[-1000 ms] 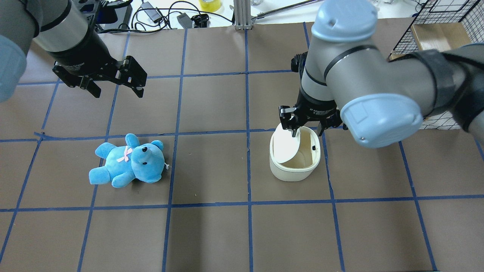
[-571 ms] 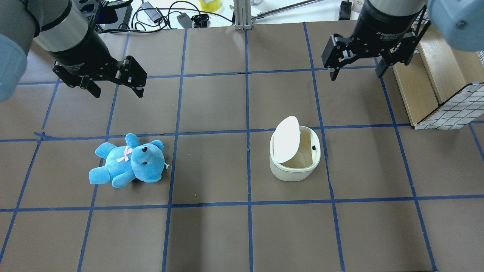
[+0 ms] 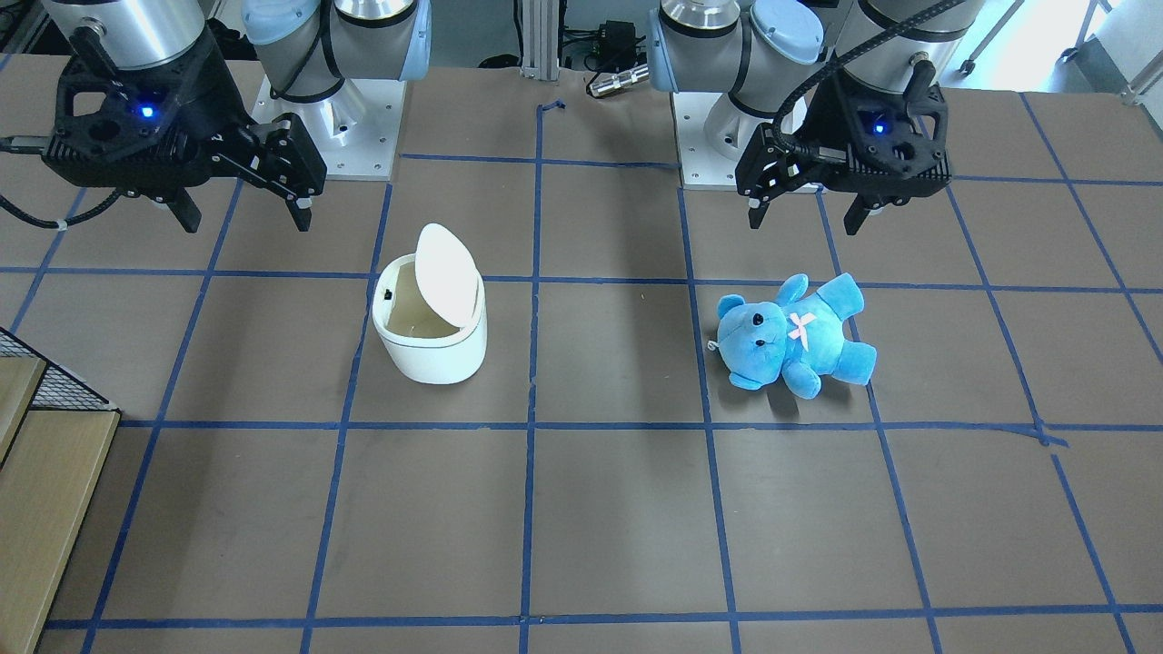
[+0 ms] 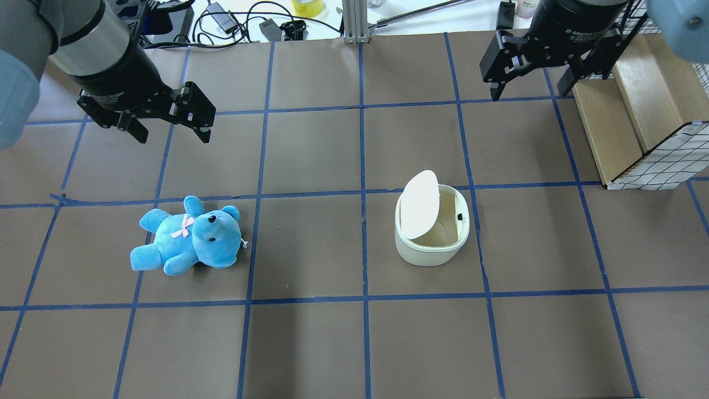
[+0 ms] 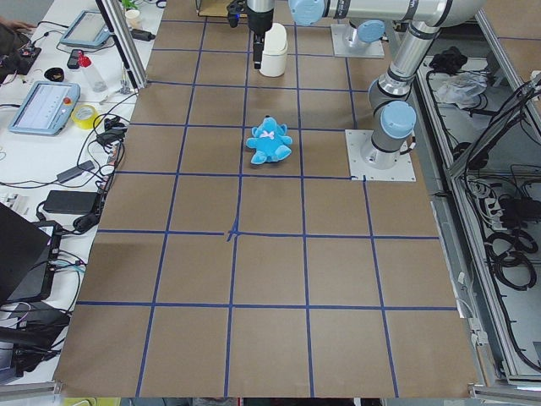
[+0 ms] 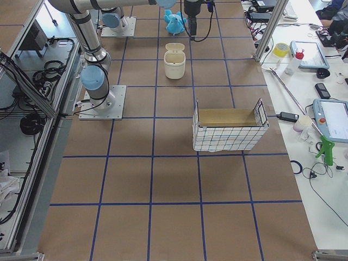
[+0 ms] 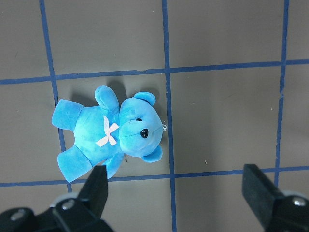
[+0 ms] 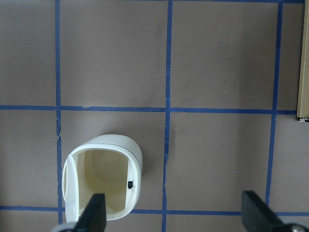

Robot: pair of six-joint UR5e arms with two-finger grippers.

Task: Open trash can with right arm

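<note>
The white trash can [image 4: 432, 246] stands right of the table's middle. Its flip lid [image 4: 419, 205] is tipped up on edge and the tan inside shows. It also shows in the front view [image 3: 432, 350] and in the right wrist view [image 8: 104, 179]. My right gripper [image 4: 529, 94] is open and empty. It hangs high, well behind and to the right of the can, and also shows in the front view [image 3: 245, 222]. My left gripper [image 4: 173, 137] is open and empty. It hovers behind a blue teddy bear [image 4: 188, 235].
A wire basket with wooden boards [image 4: 637, 127] sits at the right edge, close to my right gripper. Cables and small items [image 4: 249, 22] lie past the table's far edge. The teddy bear lies on its back in the left wrist view [image 7: 111, 130].
My right gripper has left the trash can's lid, risen and drawn back to the far right. The lid stays tipped open. The left arm has not moved.
</note>
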